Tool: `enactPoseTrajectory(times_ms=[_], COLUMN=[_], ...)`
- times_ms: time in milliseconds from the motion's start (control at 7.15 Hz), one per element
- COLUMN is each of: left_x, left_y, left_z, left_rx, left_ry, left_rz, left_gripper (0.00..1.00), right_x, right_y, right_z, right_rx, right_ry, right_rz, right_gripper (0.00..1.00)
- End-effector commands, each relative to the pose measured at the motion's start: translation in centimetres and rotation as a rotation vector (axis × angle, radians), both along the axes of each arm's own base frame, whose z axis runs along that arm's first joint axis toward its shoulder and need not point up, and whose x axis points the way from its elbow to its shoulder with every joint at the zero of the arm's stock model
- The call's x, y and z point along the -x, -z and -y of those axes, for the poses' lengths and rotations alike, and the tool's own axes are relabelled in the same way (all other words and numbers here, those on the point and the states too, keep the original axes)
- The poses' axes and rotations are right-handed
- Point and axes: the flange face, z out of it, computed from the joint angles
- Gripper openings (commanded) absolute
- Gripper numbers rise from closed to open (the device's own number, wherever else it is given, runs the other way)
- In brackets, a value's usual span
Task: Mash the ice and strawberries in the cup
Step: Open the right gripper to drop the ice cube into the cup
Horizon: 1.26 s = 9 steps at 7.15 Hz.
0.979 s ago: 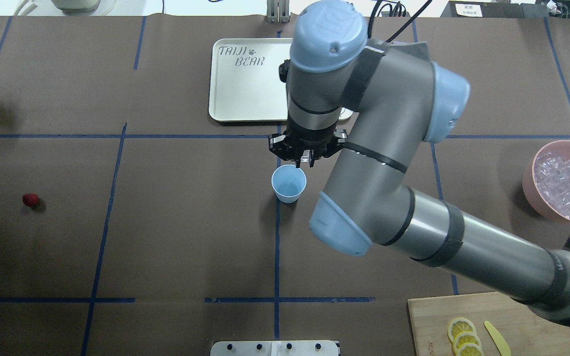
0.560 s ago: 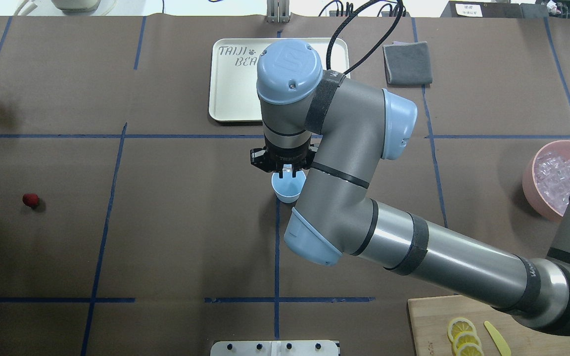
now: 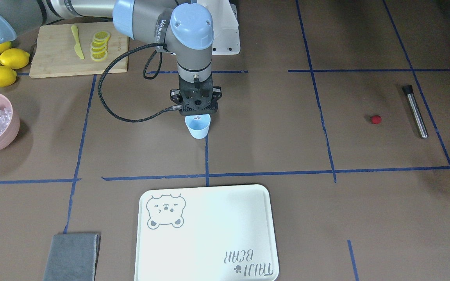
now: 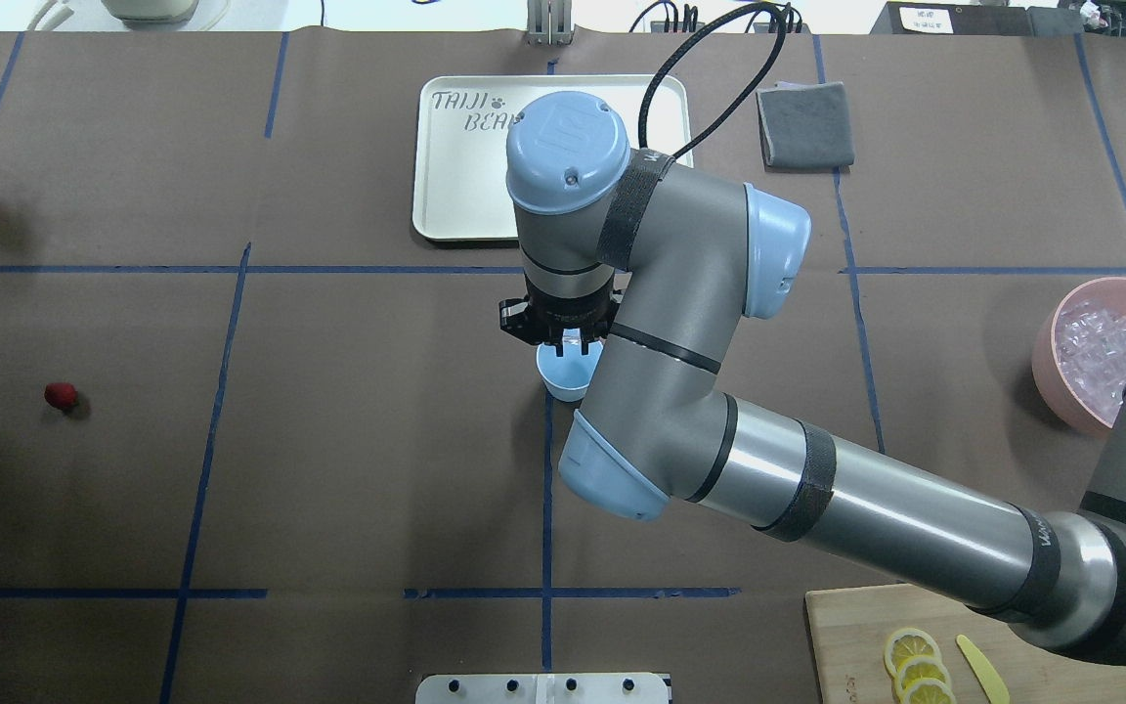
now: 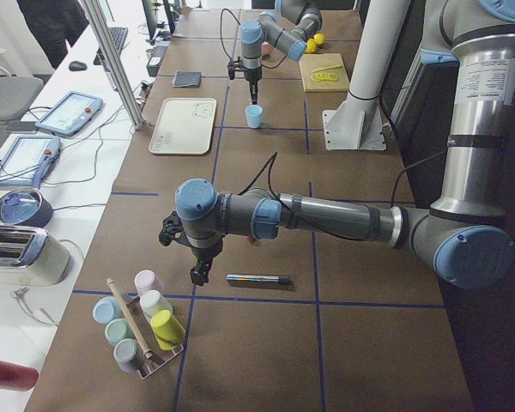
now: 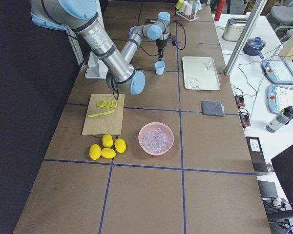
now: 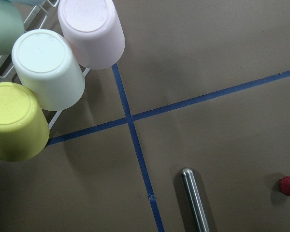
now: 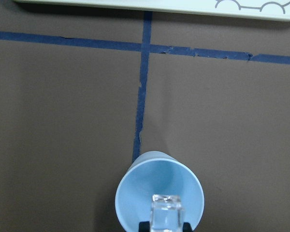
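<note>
The light-blue cup (image 4: 563, 379) (image 3: 198, 128) stands upright at the table's middle. My right gripper (image 4: 571, 342) (image 3: 197, 116) points down just above its rim, shut on one clear ice cube (image 8: 167, 210) that hangs over the cup's mouth (image 8: 150, 186). More ice (image 4: 1096, 342) fills the pink bowl (image 4: 1044, 357) at the right edge. The red strawberry (image 4: 60, 395) (image 7: 289, 185) lies on the table far to the left. My left gripper (image 5: 199, 273) hovers near it, seen only in the exterior left view, so I cannot tell its state.
A metal muddler rod (image 3: 415, 112) (image 7: 194, 200) lies beside the strawberry. A rack of upturned cups (image 7: 48, 67) stands past it. The white tray (image 4: 470, 156) and a grey cloth (image 4: 805, 124) sit beyond the cup. Cutting board with lemon slices (image 3: 100, 45) and whole lemons (image 3: 0, 64) are near the bowl.
My right arm carried the ice cube toward the robot's side and down, from beyond the cup to over its mouth. The strawberry has not moved.
</note>
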Motion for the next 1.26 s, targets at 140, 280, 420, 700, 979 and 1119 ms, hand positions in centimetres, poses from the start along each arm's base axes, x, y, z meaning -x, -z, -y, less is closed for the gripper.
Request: enactPoseTrajectory(times_ms=[140,280,420,700,979,1119], left_x=[0.01,0.0,0.0,0.0,-0.01,-0.01], left_y=[-0.03,0.05,0.05,0.13,0.14,0.14], left_z=[0.0,0.07,0.07,0.14,0.14,0.14], left_rx=[0.0,-0.001,-0.001,-0.003,-0.003,-0.003], left_ry=[0.0,0.0,0.0,0.0,0.0,0.0], left_rz=[0.001,0.001,0.001,0.001,-0.001,-0.001], left_gripper=[1.0,1.0,1.0,1.0,1.0,1.0], right_x=[0.19,0.19,0.19,0.2,-0.04,-0.16], right_y=[-0.12,-0.12,-0.12,-0.22,0.32,0.59], right_z=[0.11,0.11,0.11,0.1,-0.05,0.0], right_rx=[0.002,0.002,0.002,0.004,0.0,-0.002], right_ry=[0.002,0.002,0.002,0.003,0.001,0.0], right_rz=[0.003,0.003,0.003,0.002,0.011,0.015], right_gripper=[0.38,0.49,0.64,0.85,0.99,0.99])
